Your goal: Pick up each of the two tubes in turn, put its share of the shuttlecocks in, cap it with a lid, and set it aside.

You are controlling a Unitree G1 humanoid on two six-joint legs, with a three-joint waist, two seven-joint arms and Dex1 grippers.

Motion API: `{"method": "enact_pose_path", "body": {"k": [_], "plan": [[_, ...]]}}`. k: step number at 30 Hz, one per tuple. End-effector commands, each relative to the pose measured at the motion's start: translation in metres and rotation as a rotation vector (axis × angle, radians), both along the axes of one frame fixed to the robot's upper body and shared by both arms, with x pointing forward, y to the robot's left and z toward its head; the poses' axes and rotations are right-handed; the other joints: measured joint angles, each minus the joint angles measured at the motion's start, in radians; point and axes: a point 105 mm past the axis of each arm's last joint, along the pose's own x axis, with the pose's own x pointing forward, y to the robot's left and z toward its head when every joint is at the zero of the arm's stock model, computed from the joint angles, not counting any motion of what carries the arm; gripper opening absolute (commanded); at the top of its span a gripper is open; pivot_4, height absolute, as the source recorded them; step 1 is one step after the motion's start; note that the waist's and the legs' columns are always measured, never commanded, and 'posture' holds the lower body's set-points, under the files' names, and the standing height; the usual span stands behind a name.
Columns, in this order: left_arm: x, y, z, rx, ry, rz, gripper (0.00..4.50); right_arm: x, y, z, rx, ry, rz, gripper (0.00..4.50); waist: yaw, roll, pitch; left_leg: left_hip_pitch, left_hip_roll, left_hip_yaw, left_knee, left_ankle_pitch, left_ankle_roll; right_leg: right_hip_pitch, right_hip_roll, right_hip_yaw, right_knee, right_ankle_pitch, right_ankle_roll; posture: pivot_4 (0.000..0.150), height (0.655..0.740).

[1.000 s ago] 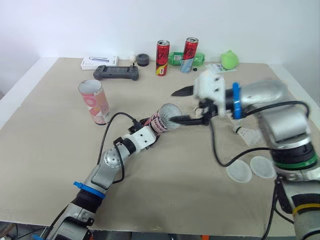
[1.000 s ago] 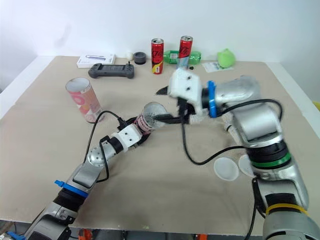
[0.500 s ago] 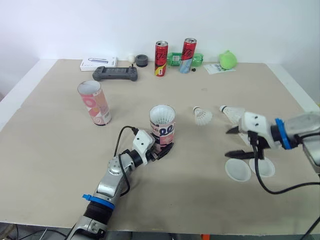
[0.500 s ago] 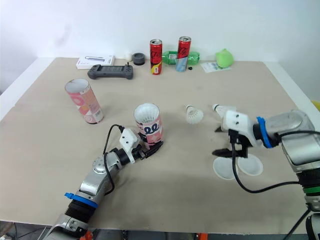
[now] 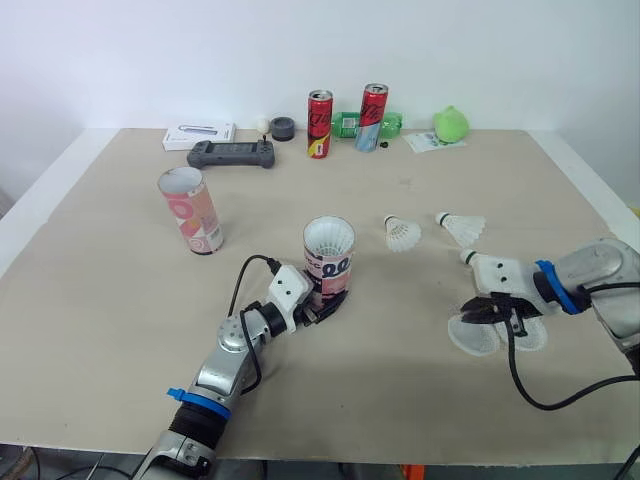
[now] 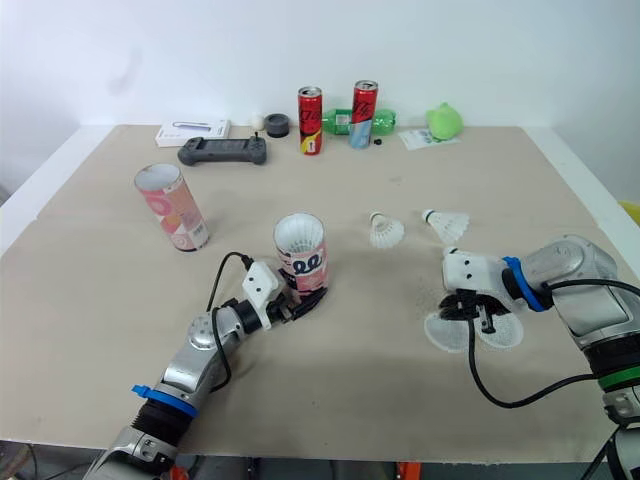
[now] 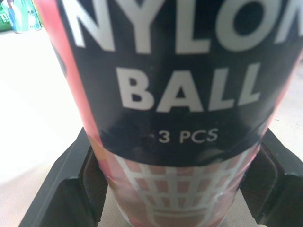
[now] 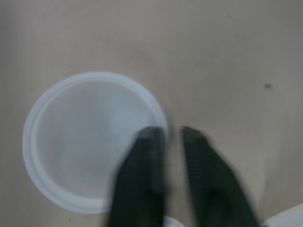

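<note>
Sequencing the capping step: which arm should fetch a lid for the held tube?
Right. The right gripper is down at a lid on the table, closing on its rim. The left gripper is shut on the upright tube, so it is occupied steadying it.

We look forward and down from the head's two eyes, both taking in the whole table (image 5: 100, 300). Our left wrist camera sits tight against the tube (image 7: 180, 94); our right looks straight down, close over a lid (image 8: 71, 142).
</note>
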Motion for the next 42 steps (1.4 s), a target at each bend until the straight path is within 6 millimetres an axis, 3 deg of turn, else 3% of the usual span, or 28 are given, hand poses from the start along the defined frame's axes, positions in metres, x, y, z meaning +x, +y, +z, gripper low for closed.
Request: {"method": "enact_pose_path", "body": {"k": [1, 4, 12, 16, 19, 25, 42], "plan": [[-0.007, 0.005, -0.034, 0.068, 0.13, 0.005, 3.18, 0.002, 0.001, 0.003, 0.001, 0.001, 0.009, 0.05, 0.0, 0.0, 0.0, 0.0, 0.0, 0.0, 0.0, 0.0, 0.0, 0.0, 0.0, 0.0, 0.0, 0.0, 0.0, 0.15, 0.74], [-0.007, 0.005, -0.036, 0.082, 0.141, -0.003, 3.18, 0.01, 0.016, 0.027, 0.074, -0.054, 0.039, 0.05, -0.003, 0.0, 0.0, 0.001, 0.0, 0.0, 0.0, 0.0, 0.0, 0.001, 0.0, 0.0, 0.0, 0.0, 0.0, 0.15, 0.74], [-0.002, 0.005, -0.037, 0.142, 0.14, -0.02, 3.18, 0.029, 0.119, 0.169, 0.325, -0.391, 0.33, 0.05, -0.017, 0.003, -0.001, 0.001, -0.003, -0.003, 0.0, 0.001, 0.0, -0.001, 0.0, 0.002, 0.0, 0.002, 0.002, 0.15, 0.74], [0.001, 0.003, -0.037, 0.168, 0.134, -0.023, 3.18, 0.026, 0.163, 0.202, 0.362, -0.471, 0.466, 0.05, -0.015, 0.0, -0.002, -0.003, -0.004, -0.005, -0.001, 0.001, 0.0, 0.0, 0.0, 0.001, -0.001, 0.0, 0.0, 0.15, 0.74], [0.003, 0.001, -0.035, 0.171, 0.127, -0.024, 3.18, 0.025, 0.18, 0.205, 0.349, -0.473, 0.533, 0.05, -0.01, 0.0, -0.002, -0.005, -0.005, -0.006, 0.0, 0.001, 0.0, 0.0, 0.0, 0.002, -0.003, 0.0, 0.0, 0.15, 0.74], [0.005, 0.001, -0.031, 0.173, 0.11, -0.018, 3.18, 0.031, 0.196, 0.19, 0.267, -0.446, 0.61, 0.05, -0.003, 0.0, -0.002, -0.005, -0.005, -0.006, 0.0, 0.001, 0.0, -0.001, 0.0, 0.002, -0.003, 0.0, 0.0, 0.15, 0.74], [0.004, -0.001, -0.03, 0.176, 0.095, -0.007, 3.18, 0.041, 0.195, 0.167, 0.073, -0.439, 0.647, 0.05, 0.0, 0.0, -0.002, -0.005, -0.005, -0.006, 0.0, 0.001, 0.001, -0.001, 0.0, 0.002, -0.003, 0.0, 0.0, 0.15, 0.74]]}}
